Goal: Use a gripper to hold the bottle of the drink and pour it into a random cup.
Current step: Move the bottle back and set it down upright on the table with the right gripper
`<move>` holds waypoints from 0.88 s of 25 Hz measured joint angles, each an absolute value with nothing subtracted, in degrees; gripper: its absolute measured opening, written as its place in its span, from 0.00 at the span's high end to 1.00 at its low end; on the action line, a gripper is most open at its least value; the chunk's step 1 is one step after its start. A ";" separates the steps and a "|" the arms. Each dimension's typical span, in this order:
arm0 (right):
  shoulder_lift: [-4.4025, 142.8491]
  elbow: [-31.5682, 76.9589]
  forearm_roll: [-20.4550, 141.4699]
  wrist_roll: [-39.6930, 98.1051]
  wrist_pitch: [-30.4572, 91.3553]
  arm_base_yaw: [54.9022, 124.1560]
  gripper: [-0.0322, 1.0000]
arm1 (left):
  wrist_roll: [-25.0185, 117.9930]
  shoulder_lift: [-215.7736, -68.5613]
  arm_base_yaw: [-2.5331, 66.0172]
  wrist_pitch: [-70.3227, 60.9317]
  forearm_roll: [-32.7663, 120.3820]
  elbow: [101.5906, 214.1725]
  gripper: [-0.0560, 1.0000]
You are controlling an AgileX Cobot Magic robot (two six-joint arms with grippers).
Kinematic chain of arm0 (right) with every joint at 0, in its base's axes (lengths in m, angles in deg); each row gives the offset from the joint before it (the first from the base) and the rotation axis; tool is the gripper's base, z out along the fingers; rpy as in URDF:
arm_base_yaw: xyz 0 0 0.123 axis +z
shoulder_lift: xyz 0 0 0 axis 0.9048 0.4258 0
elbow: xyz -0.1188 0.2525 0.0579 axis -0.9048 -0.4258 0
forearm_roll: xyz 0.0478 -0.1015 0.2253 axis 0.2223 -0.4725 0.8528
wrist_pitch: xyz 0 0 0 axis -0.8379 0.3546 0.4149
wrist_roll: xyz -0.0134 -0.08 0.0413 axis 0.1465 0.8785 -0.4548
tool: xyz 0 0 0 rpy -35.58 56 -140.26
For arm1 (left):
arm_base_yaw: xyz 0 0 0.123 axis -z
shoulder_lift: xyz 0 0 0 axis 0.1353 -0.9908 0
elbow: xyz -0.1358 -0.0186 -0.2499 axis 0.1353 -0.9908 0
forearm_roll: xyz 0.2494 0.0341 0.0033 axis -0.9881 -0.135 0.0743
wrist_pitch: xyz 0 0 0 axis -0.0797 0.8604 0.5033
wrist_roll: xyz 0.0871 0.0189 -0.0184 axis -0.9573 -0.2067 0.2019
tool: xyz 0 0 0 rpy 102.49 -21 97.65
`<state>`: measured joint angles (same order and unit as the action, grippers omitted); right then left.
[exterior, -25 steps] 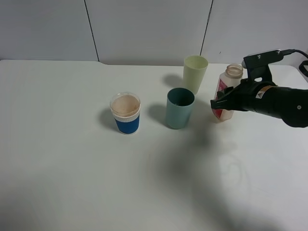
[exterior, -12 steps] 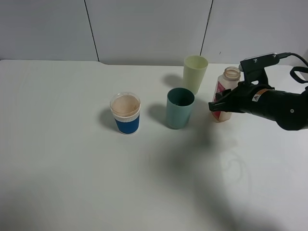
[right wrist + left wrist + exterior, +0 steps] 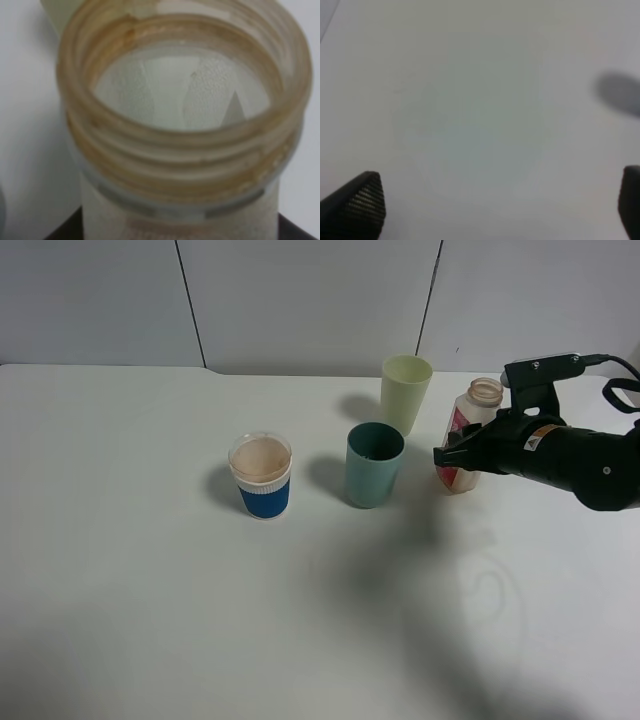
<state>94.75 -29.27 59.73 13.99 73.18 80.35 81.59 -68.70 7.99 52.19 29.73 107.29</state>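
The bottle (image 3: 468, 425) is at the right of the table, capless, with a pink-red label, leaning a little. My right gripper (image 3: 455, 458) is closed around its lower body from the right. The right wrist view is filled by the bottle's open neck (image 3: 185, 125), with dark finger parts at the lower corners. The drink cannot be made out inside. The teal cup (image 3: 374, 465) stands upright just left of the bottle. My left gripper (image 3: 500, 205) is open over bare table, its fingertips (image 3: 362, 200) wide apart; it is out of the exterior high view.
A pale yellow-green cup (image 3: 405, 392) stands behind the teal cup, close to the bottle. A blue-and-white cup with a peach inside (image 3: 262, 476) stands further left. The white table (image 3: 150, 590) ends at a grey wall behind.
My right gripper shifted slightly left and down with the bottle, then held still. The bottle now leans a little more. The cups have not moved.
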 joint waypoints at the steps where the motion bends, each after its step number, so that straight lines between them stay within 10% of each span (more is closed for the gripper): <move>1: 94.75 -29.27 59.73 13.94 73.05 80.35 0.60 | 81.59 -68.70 7.99 52.19 29.73 107.29 0.07; 22: 94.59 -29.27 60.16 14.65 69.84 80.35 0.60 | 81.59 -68.70 7.99 52.19 29.73 107.29 0.07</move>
<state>94.59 -29.27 60.16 14.65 69.84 80.35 81.59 -68.70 7.99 52.19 29.73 107.29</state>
